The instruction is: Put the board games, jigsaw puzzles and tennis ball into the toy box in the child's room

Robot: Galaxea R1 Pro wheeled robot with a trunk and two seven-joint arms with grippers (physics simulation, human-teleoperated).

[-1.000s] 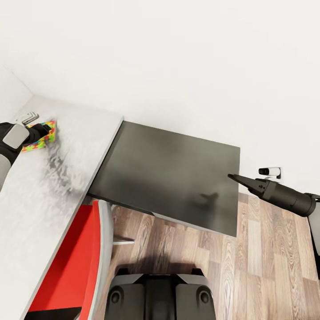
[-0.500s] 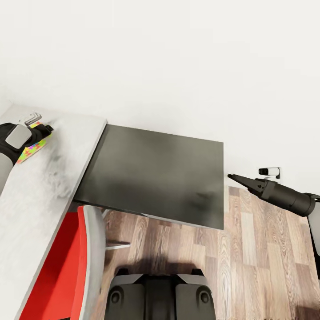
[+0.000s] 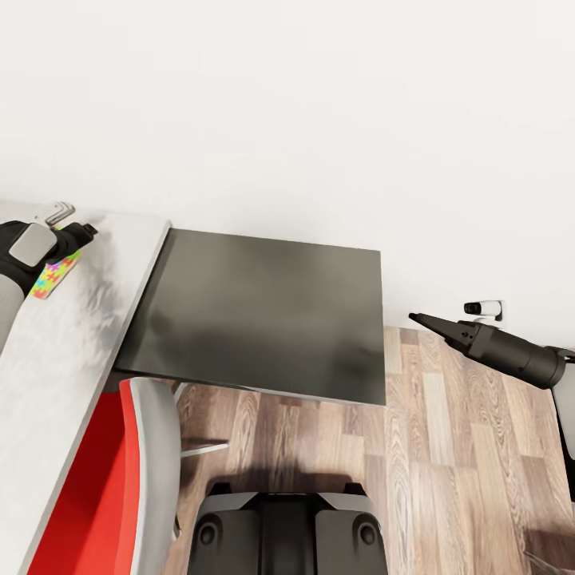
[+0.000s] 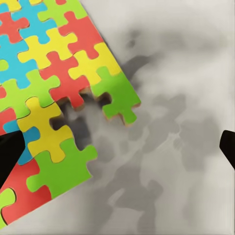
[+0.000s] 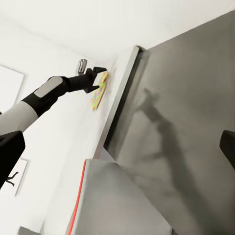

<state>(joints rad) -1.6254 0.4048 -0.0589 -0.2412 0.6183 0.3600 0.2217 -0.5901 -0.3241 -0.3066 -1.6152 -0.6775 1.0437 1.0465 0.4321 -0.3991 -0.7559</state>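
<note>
A jigsaw puzzle (image 3: 49, 275) of bright interlocking pieces lies flat on the pale grey table (image 3: 56, 359) at the far left. My left gripper (image 3: 80, 233) hovers open just above the puzzle's edge. In the left wrist view one finger is over the puzzle (image 4: 54, 88) and the other over bare table top (image 4: 186, 98), with nothing held in the left gripper (image 4: 117, 147). My right gripper (image 3: 417, 319) hangs open and empty over the wooden floor, right of the dark cabinet. The right wrist view looks across at the left arm (image 5: 49, 93) and the puzzle (image 5: 100, 90).
A lower dark-topped cabinet (image 3: 263, 311) adjoins the table's right end against the white wall. A red chair with a grey back (image 3: 128, 479) stands at the table's front edge. My base (image 3: 287, 527) rests on wooden floor (image 3: 447, 463).
The whole head view has swung, so table, cabinet and chair have slid left in the picture. Both arms keep their places; the left gripper stays over the puzzle.
</note>
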